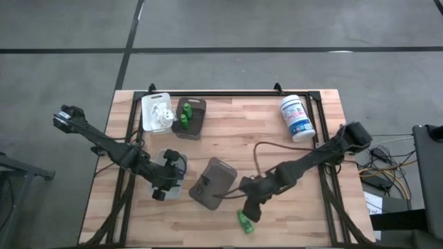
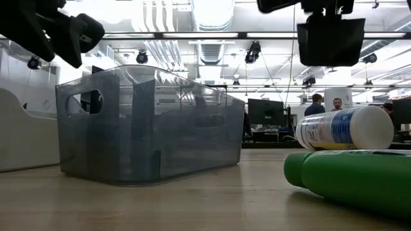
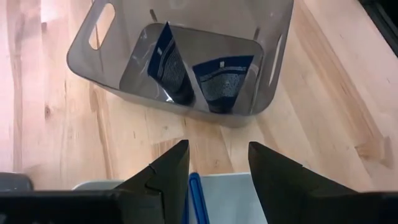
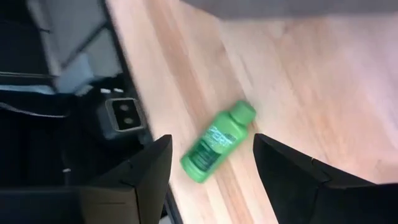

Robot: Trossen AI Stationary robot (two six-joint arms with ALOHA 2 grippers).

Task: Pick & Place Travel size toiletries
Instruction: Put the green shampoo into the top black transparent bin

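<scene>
From above, the right hand (image 1: 249, 211) is seen near the front edge of the wooden surface (image 1: 277, 131), just beside a small bright green plastic bottle (image 1: 245, 220) lying on its side; the left hand (image 1: 165, 187) hangs over a pale tray (image 1: 181, 166) toward the front left. From surface height, the green bottle lies in the right foreground, to the right of a translucent grey bin (image 2: 144, 125). In the left wrist view the fingers (image 3: 168, 177) stand apart, empty, a slim blue stick (image 3: 194, 199) lying below. In the right wrist view the fingers (image 4: 146, 171) stand apart astride the bottle; the bottle is best centred and gripped across its narrow body before closing.
</scene>
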